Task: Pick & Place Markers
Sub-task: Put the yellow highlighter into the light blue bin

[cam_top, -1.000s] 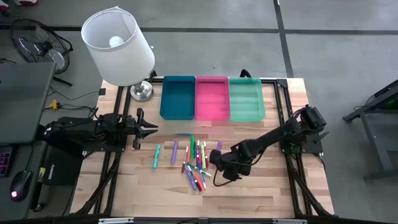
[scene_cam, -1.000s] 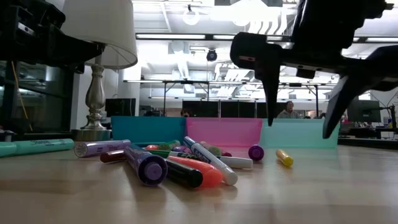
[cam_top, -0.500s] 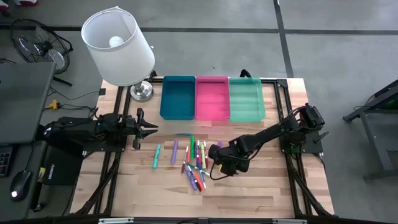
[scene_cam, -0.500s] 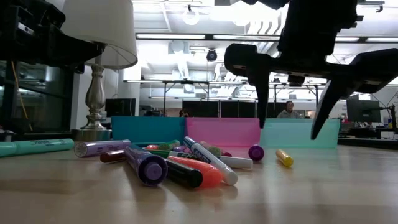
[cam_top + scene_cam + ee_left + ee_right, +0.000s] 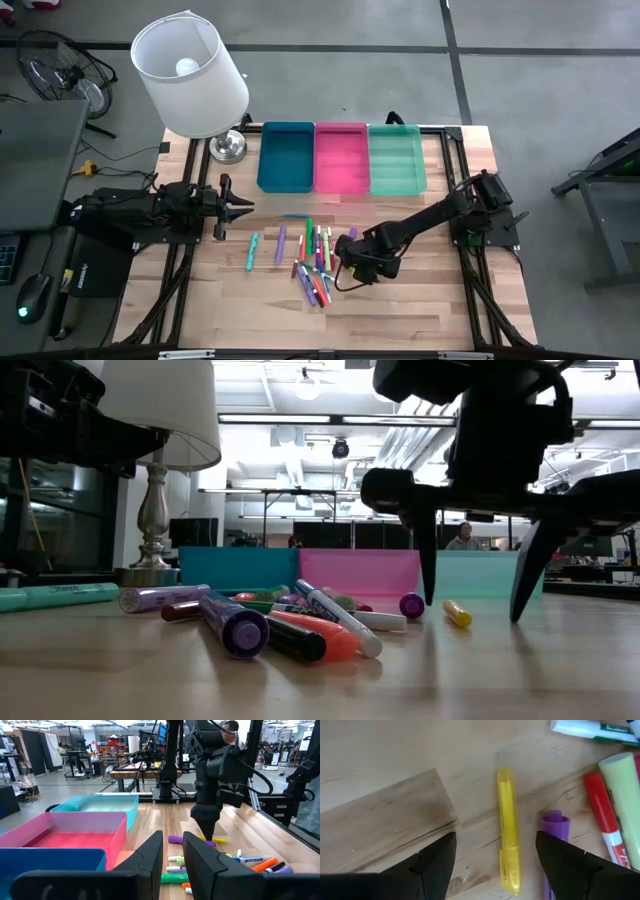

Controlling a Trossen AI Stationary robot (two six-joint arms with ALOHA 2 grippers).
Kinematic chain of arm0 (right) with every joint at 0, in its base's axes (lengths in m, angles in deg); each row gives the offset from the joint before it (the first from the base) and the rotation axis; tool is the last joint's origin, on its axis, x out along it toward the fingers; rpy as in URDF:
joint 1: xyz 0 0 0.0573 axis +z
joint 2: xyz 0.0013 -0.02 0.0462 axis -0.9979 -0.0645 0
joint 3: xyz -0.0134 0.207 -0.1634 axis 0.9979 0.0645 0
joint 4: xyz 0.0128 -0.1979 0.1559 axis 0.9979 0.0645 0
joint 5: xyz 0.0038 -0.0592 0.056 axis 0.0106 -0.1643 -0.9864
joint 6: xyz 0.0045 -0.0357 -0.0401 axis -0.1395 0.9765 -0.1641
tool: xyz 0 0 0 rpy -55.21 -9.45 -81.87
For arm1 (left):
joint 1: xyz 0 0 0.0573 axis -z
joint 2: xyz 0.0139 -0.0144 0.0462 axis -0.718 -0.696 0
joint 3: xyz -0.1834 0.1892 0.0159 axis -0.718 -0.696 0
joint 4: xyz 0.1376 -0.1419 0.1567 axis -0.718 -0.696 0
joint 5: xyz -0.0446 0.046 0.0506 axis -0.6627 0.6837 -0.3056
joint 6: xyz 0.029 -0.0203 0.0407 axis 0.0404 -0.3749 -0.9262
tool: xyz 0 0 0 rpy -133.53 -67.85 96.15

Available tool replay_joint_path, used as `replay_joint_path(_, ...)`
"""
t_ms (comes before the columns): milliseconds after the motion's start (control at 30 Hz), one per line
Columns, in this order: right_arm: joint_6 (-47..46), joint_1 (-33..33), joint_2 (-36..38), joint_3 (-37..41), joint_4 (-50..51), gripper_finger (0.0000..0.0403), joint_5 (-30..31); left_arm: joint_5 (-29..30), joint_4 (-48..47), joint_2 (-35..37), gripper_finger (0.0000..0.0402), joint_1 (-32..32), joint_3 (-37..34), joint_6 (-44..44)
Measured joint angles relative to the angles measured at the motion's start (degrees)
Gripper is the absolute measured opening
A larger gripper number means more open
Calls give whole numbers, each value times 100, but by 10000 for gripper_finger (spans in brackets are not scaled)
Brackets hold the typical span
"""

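1. Right hand (image 5: pixel 470 605) — lowered over the table (image 5: pixel 420 300) with its fingers spread wide and empty. The yellow marker (image 5: pixel 508 827) lies lengthwise in the gap between them, touching neither. Judged: the spread is set to straddle this one pen before closing on it.
2. The yellow marker sits slightly apart from the main pile of markers (image 5: pixel 315 262), which lies just beyond the hand's far finger. That gap likely explains why it was chosen — there is room for a finger on each side.
3. A purple marker (image 5: pixel 554 832) lies close beside the yellow one, near one finger; it could be nudged on closing.
4. Appearance: slim, translucent yellow barrel, lying flat.
5. Left hand (image 5: pixel 232 208) — waiting at its own side of the table, well away from the pile, fingers nearly together, holding nothing.
6. Three trays (image 5: pixel 341 158) stand beyond the pile, no markers seen in them.
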Motion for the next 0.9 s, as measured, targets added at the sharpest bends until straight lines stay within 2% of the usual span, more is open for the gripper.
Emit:
replay_joint_path(200,-79,-68,-4,2,-14,246,-225,0,0,0,74,-1,0,0)
replay_joint_path(633,-330,-92,-250,-15,90,130,-303,0,0,0,74,1,0,0)
replay_joint_path(900,-677,-90,-324,-11,147,112,-310,0,0,0,74,0,0,0)
